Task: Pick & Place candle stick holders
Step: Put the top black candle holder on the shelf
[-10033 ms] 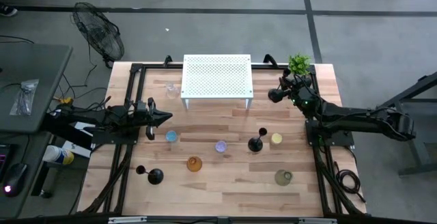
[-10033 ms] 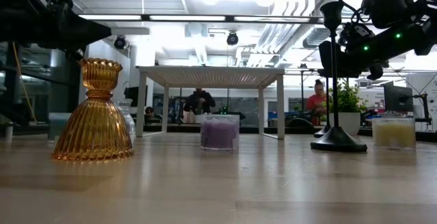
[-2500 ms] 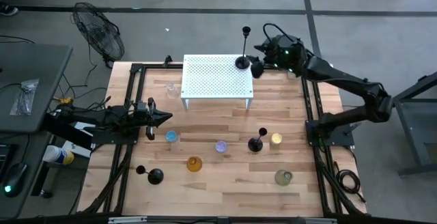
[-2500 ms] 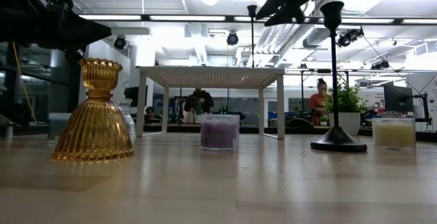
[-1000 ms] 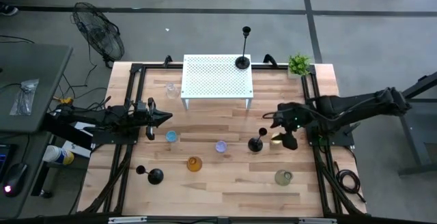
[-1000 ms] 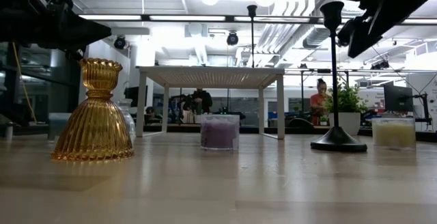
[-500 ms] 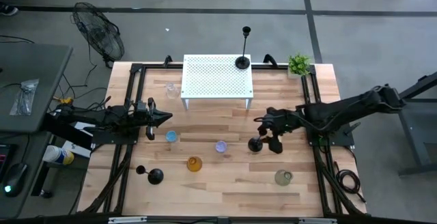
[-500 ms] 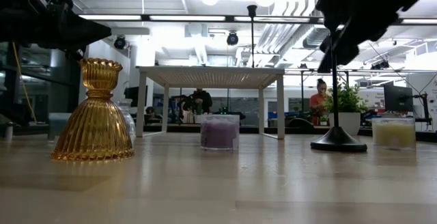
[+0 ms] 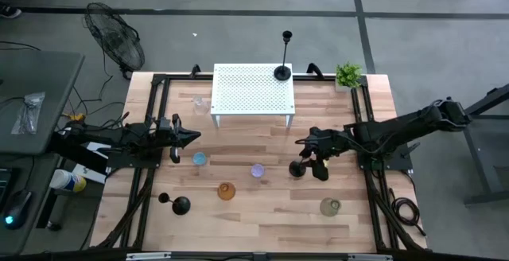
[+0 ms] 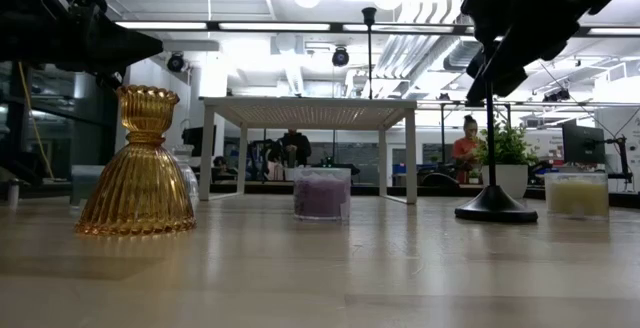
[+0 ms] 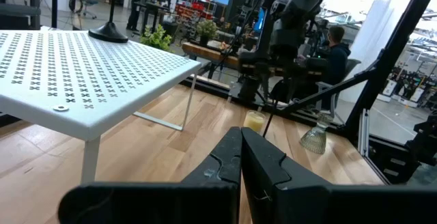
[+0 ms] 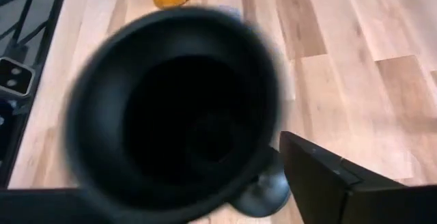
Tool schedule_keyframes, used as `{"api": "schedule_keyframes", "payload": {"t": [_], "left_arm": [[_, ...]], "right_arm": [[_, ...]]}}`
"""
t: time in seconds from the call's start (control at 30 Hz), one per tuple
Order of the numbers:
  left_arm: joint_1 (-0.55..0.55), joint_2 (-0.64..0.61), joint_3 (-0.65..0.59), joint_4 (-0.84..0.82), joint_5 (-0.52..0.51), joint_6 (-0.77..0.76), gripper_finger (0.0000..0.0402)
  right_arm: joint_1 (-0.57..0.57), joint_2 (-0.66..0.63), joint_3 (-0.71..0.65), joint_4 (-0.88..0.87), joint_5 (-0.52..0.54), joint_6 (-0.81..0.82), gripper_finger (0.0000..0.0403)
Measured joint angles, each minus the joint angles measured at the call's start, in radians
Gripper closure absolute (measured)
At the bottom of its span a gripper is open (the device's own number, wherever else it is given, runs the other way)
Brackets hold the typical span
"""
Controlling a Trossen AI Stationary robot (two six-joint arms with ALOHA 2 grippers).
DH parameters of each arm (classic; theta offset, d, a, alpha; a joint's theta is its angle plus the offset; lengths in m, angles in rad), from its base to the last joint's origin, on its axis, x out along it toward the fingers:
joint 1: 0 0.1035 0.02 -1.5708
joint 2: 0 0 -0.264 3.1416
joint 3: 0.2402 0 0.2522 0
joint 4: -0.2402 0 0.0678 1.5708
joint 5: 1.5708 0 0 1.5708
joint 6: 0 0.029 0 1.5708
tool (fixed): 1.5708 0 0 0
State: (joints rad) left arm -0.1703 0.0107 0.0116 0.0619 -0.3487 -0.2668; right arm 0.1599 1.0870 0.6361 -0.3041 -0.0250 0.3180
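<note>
From above: wooden surface with a white perforated stand at the back, one tall black candlestick already on its right rear corner. Right end effector reaching in over a second black candlestick near mid-surface — right at its cup. Third black candlestick at the front left, well apart. Small glass holders scattered: blue, purple, amber, clear green. Left end effector parked at the left edge, just behind the blue glass. Potted plant at the back right corner.

At surface height: second candlestick base flat on the wood, thin stem rising into the dark right end effector overhead.

Left wrist: left end effector fingers pressed together, nothing between them.

Right wrist: candlestick cup filling the view, one finger beside it and clear of it — jaws apart, not gripping yet.

Judgement: approach step for the second candlestick. Next likely calls for settling around the stem below the cup, closing, then lifting straight up to avoid tipping the narrow stem.
</note>
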Motion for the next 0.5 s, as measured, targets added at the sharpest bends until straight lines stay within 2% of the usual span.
{"api": "schedule_keyframes", "payload": {"t": [0.23,0.5], "left_arm": [[0.0,0.0,0.0,0.0,0.0,0.0,0.0401],[0.0,0.0,0.0,0.0,0.0,0.0,0.0401]], "right_arm": [[0.01,-0.035,0.0,-0.007,0.024,0.0,0.0265],[0.01,-0.035,0.0,-0.014,0.027,-0.007,0.0291]]}}
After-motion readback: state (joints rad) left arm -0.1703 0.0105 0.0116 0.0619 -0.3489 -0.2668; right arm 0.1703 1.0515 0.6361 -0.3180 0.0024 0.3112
